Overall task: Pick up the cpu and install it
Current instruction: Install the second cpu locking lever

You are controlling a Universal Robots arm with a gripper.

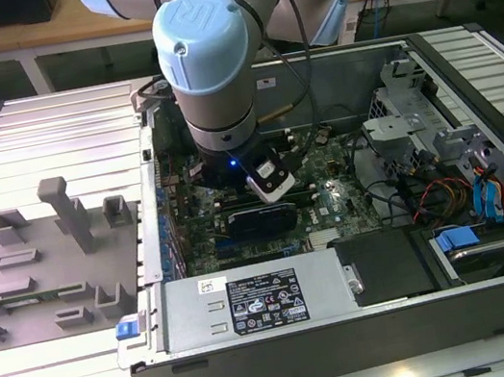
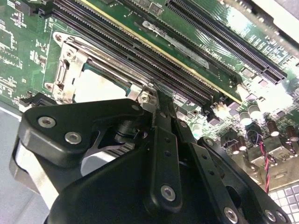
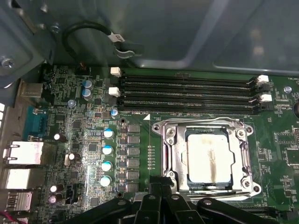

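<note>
The cpu [image 3: 211,159], a silvery square chip with a smeared top, lies flat in its socket on the green motherboard [image 3: 84,140]. A metal bracket [image 3: 170,154] frames it. The second wrist view shows a corner of the cpu [image 2: 96,88] just beyond my black gripper [image 2: 150,95]. The fingers meet at their tips with nothing between them. In the first wrist view the gripper [image 3: 161,181] hovers at the socket's edge, beside the chip. In the exterior view the arm's blue-capped wrist [image 1: 211,69] reaches down into the open computer case [image 1: 355,327].
Four long memory slots [image 3: 187,95] run beside the socket. A dark expansion card [image 1: 257,219] and a power supply [image 1: 252,301] lie toward the case front. Drive cages and cables [image 1: 447,183] fill the exterior view's right. A grey fixture tray [image 1: 43,274] sits outside on the left.
</note>
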